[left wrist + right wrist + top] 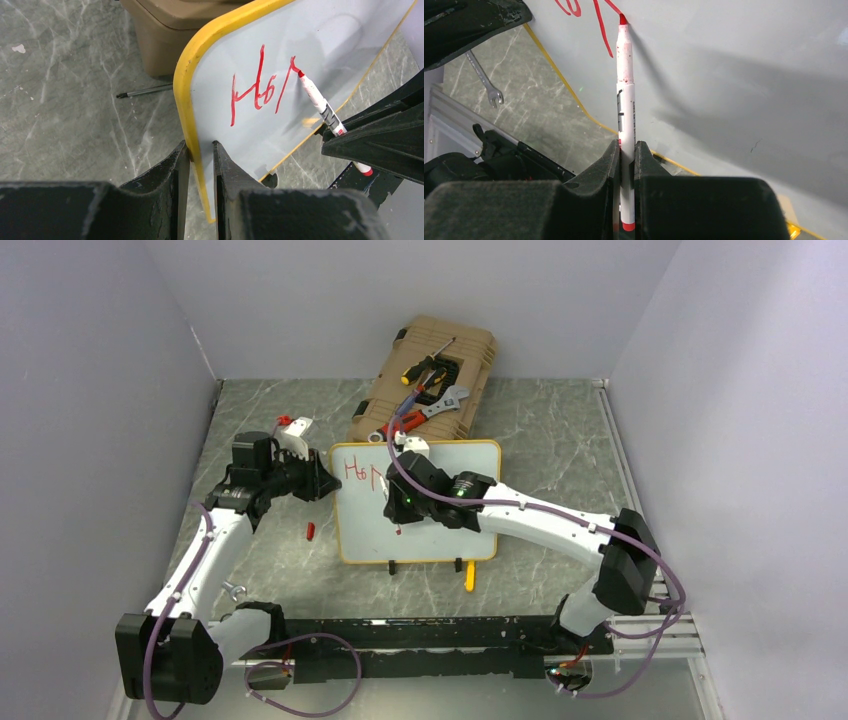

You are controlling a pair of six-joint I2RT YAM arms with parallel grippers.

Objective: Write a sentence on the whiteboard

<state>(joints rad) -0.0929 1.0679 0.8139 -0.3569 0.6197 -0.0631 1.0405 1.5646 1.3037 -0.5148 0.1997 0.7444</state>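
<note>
Against the whiteboard (440, 530), my right pincer (626, 147) clamped the marker (626, 100), left pincer (200, 150) clamped its frame (186, 75); slippage could skew strokes (255, 90).

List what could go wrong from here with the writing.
1. The left gripper pinches the whiteboard only by its yellow edge; marker pressure might twist or slip it.
2. The right gripper holds the marker near its tail, so the tip may tilt and skew strokes.
3. The red letters could smear if that arm drags across them.
</note>
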